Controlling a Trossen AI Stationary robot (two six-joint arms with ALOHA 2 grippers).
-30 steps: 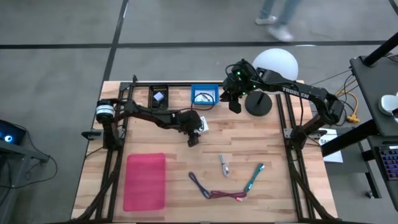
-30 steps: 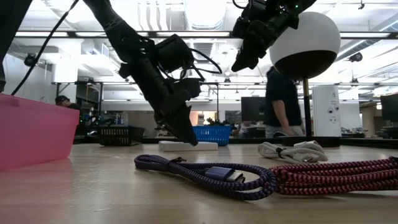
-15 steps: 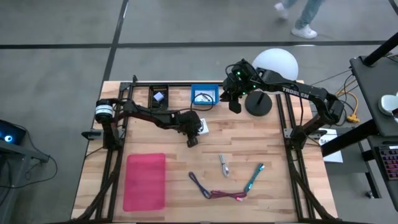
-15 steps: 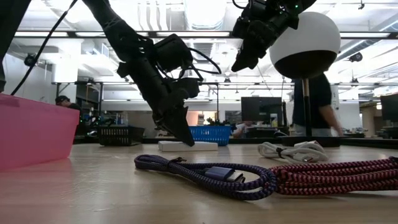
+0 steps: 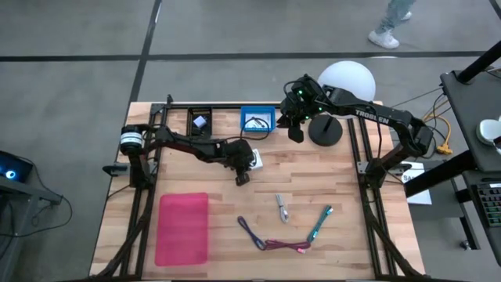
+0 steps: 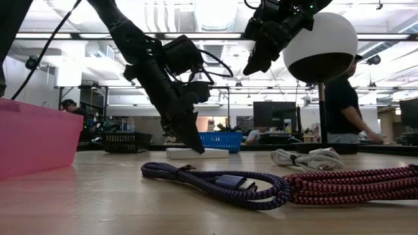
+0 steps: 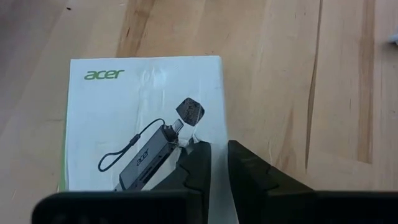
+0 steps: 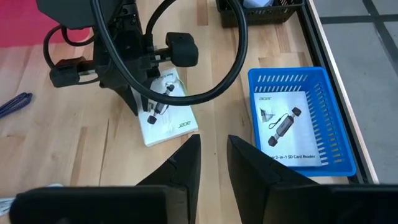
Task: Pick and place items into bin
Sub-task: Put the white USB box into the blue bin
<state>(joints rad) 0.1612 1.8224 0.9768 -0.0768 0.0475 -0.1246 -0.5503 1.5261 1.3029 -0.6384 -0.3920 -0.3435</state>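
Note:
A white square card [image 7: 137, 118], printed with a card reader, lies flat on the wooden table [image 5: 329, 168] near its middle. My left gripper [image 7: 219, 163] slants down onto it and is shut on its edge; the low view shows the fingertips [image 6: 193, 145] at the card [image 6: 196, 153]. My right gripper [image 8: 213, 149] hangs high over the far side, beside the blue bin [image 5: 257, 121], slightly open and holding nothing. Another white card [image 8: 289, 127] lies in that bin. A white-grey cable [image 5: 282, 207], a teal-green cable [image 5: 321, 222] and a purple-pink cord [image 5: 270, 239] lie nearer the front. My left gripper pinches the white card at one side edge [image 7: 217, 140], near a corner. One finger is over the printed face and the other just past the edge, with a white strip between them. The fingers slant down from above. The card lies flat on the table.
A black bin [image 5: 200, 121] holding a lavender-grey piece stands at the far edge, left of the blue bin. A pink bin [image 5: 184, 227] sits at the front left. A white globe lamp [image 5: 344, 82] on a black base stands at the far right. People move in the room beyond.
My left gripper's fingers have shut on the white card's edge without the arm shifting much. The card has stayed flat on the table.

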